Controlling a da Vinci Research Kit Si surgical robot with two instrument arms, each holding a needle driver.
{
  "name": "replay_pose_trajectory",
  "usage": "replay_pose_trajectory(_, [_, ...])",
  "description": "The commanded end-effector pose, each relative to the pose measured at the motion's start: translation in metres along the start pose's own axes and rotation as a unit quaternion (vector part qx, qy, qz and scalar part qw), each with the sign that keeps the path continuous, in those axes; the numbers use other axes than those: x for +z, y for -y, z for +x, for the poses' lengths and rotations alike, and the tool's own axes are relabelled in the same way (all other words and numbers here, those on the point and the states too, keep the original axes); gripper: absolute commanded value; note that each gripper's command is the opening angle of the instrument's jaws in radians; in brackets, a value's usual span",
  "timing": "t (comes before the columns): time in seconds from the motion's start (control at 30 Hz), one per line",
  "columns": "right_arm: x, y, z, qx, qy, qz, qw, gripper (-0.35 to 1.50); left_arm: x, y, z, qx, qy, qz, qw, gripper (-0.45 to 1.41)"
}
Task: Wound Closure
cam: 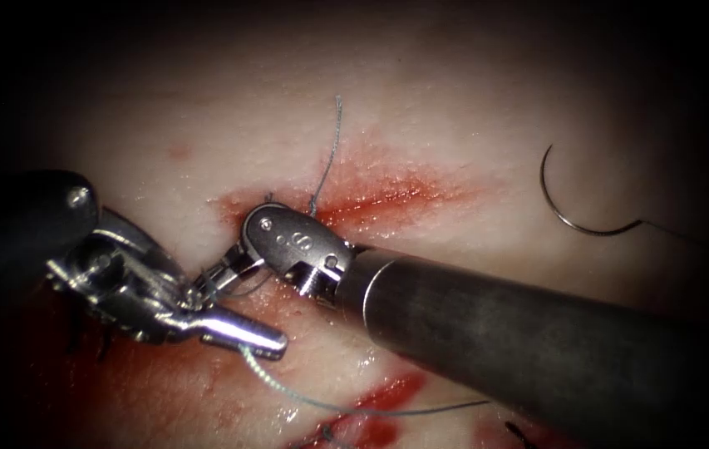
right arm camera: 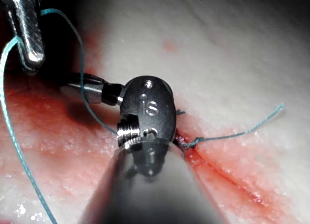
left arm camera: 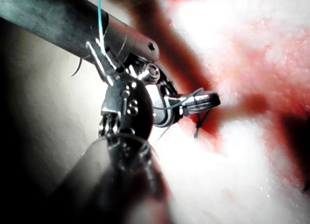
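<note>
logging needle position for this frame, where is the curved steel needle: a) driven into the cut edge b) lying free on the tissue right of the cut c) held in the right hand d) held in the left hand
b: the curved steel needle lies loose on the pale pork tissue, right of the red cut, away from both hands and not in the tissue.

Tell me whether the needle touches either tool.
Apart. In the endoscope view the needle lies free on the tissue, right of the cut, far from the right tool and left tool.
</note>
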Motion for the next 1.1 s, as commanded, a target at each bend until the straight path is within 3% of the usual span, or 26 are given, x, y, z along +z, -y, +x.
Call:
replay_pose_trajectory(0.03, [-0.0002, -0.0004, 0.0, 0.004, 0.002, -0.001, 1.0, -0.35, 0.0, 0.0003, -0.0009, 0.0, 0.001, -0.001, 1.0, -0.45])
replay_pose_trajectory(0.13, [-0.0014, 0.0003, -0.0001, 0.015, 0.005, -0.003, 1.0, -0.35, -0.0009, -0.0003, -0.0012, -0.003, 0.007, -0.006, 1.0, -0.45])
replay_pose_trajectory(0.23, [-0.0021, 0.0007, -0.0001, 0.031, -0.019, -0.025, 0.999, -0.35, -0.0016, -0.001, -0.0018, -0.004, 0.016, -0.01, 1.0, -0.45])
replay_pose_trajectory(0.4, [-0.0018, 0.001, -0.0008, 0.044, -0.025, -0.031, 0.998, -0.35, -0.0027, -0.002, -0.0033, -0.01, 0.033, -0.018, 0.999, -0.45])
replay_pose_trajectory(0.57, [-0.0015, 0.0015, -0.0012, 0.07, -0.041, -0.043, 0.996, -0.35, -0.0038, -0.004, -0.0065, -0.021, 0.101, -0.044, 0.994, -0.45])
replay_pose_trajectory(0.9, [-0.0017, 0.0012, -0.0018, 0.067, -0.034, -0.039, 0.996, -0.3, -0.0028, -0.0047, -0.0063, -0.026, 0.08, -0.042, 0.996, -0.45])
replay_pose_trajectory(0.97, [-0.0028, 0.0011, -0.0005, 0.058, -0.043, -0.048, 0.996, -0.35, -0.0031, -0.0041, -0.0057, -0.03, 0.075, -0.024, 0.996, -0.45])
replay_pose_trajectory(1.0, [-0.0044, 0.0001, 0.0015, 0.021, -0.046, -0.053, 0.997, -0.35, -0.0032, -0.0037, -0.0054, -0.032, 0.061, -0.004, 0.998, -0.45])
replay_pose_trajectory(1.07, [-0.0056, -0.001, 0.0029, -0.002, -0.043, -0.052, 0.998, -0.35, -0.0031, -0.0031, -0.005, -0.032, 0.031, 0.026, 0.999, -0.45])
replay_pose_trajectory(1.1, [-0.0061, -0.002, 0.0034, -0.015, -0.046, -0.055, 0.997, -0.32, -0.0032, -0.0021, -0.0051, -0.053, 0.016, 0.08, 0.995, -0.45])
